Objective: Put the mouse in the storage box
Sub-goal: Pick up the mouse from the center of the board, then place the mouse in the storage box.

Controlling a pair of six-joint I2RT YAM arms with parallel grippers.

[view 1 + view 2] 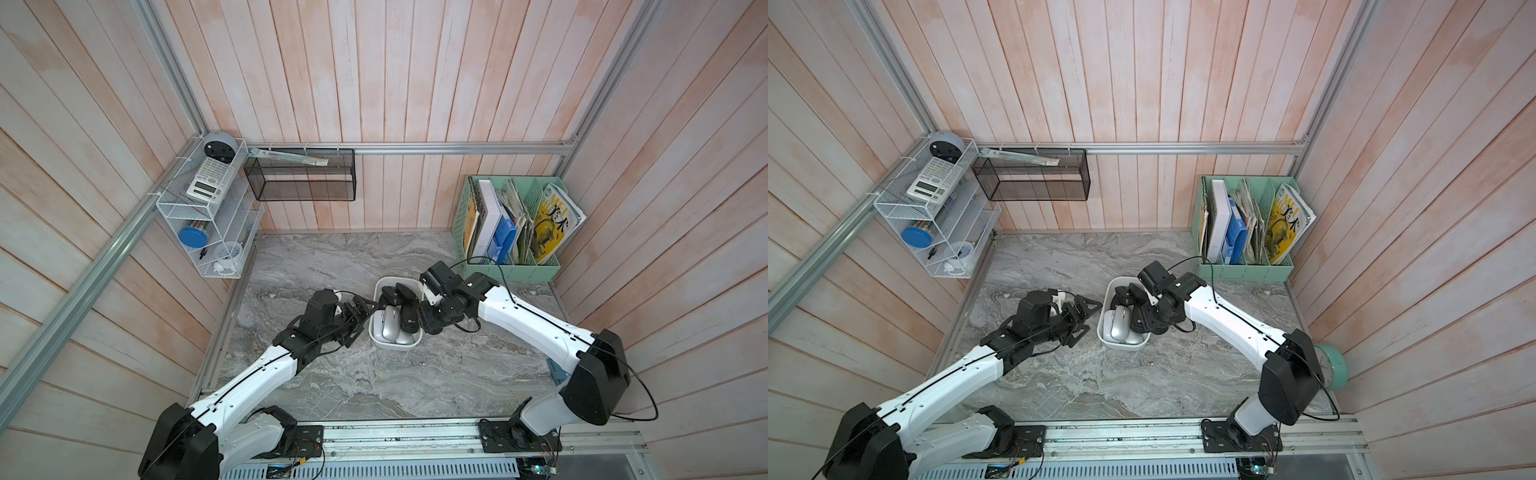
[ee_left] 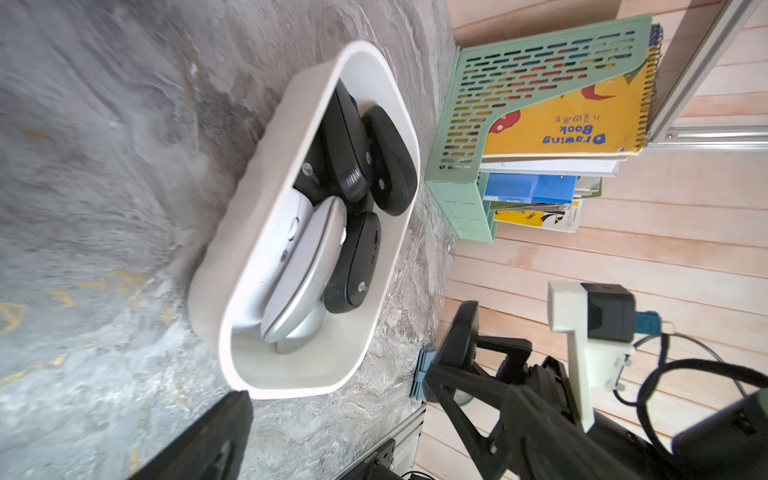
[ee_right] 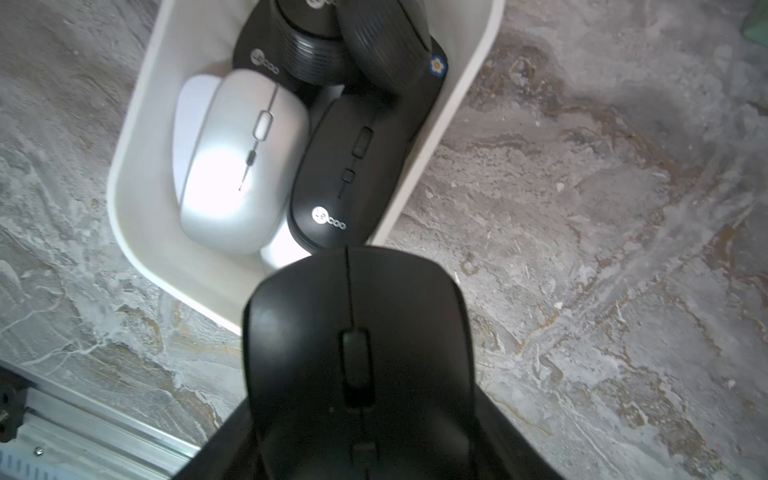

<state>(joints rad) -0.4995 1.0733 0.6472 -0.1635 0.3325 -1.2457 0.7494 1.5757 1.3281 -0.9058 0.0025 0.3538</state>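
A mint-green slotted file holder [image 1: 509, 272] stood in the far right corner of the marble counter [image 1: 374, 386], packed with upright books and a yellow magazine [image 1: 548, 228]. A black wire-mesh basket [image 1: 299, 183] hung on the back wall. Beside it, on the left wall, a white wire rack [image 1: 183, 210] carried a calculator [image 1: 207, 179] and a blue-lidded jar [image 1: 193, 237].

Left arm [image 1: 253, 372], right arm [image 1: 536, 328]: white link shells, black joint housings. A thin black cable [image 1: 515, 305] is clipped along each, behind the pincer.
Left pincer [image 1: 368, 319]: black, triangulated finger struts.
Behind right pincer [image 1: 410, 321]: white camera bracket [image 2: 582, 365], black camera block [image 2: 609, 309], blue plug [image 2: 646, 324].
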